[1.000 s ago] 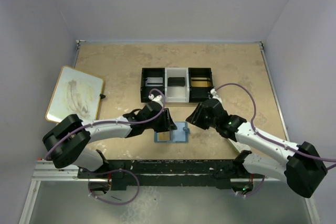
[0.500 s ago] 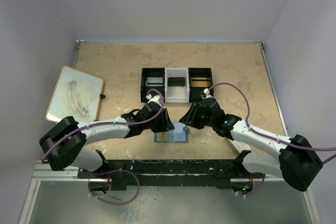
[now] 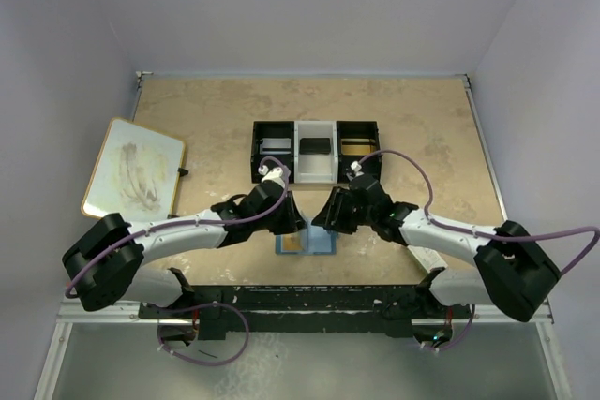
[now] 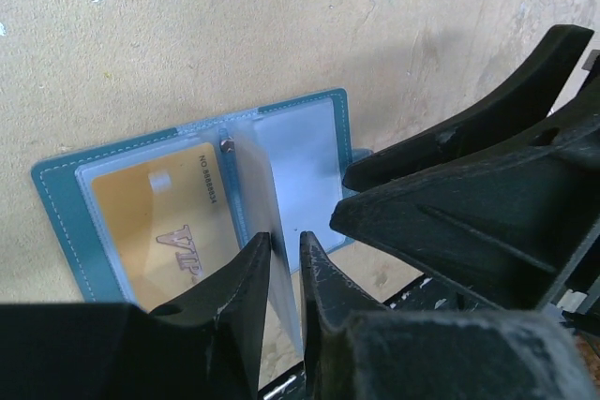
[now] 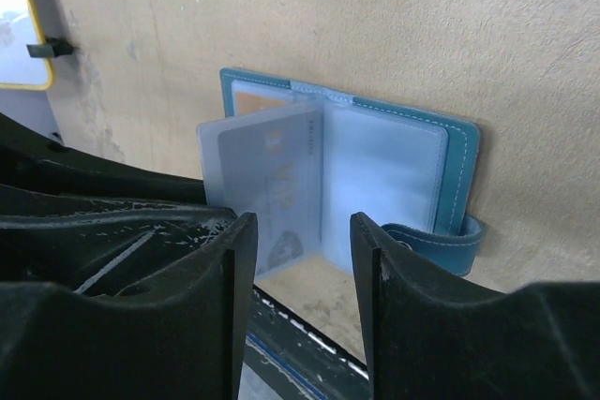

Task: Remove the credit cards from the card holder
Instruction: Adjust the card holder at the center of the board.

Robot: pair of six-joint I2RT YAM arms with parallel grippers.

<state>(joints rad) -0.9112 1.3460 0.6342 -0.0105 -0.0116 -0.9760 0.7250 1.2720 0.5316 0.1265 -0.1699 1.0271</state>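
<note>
Lying open at the near edge of the counter (image 3: 216, 119), the blue card holder (image 3: 321, 243) shows a gold card (image 4: 164, 217) in one pocket and an upright clear sleeve (image 4: 258, 185). My left gripper (image 4: 286, 274) straddles that sleeve with narrow jaws; I cannot tell whether they pinch it. My right gripper (image 5: 302, 269) hangs above, moderately wide, empty.

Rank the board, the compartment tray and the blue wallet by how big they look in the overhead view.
1 and 2. The board and the compartment tray cover about the same area, too close to rank.
3. The blue wallet is clearly the smallest.
</note>
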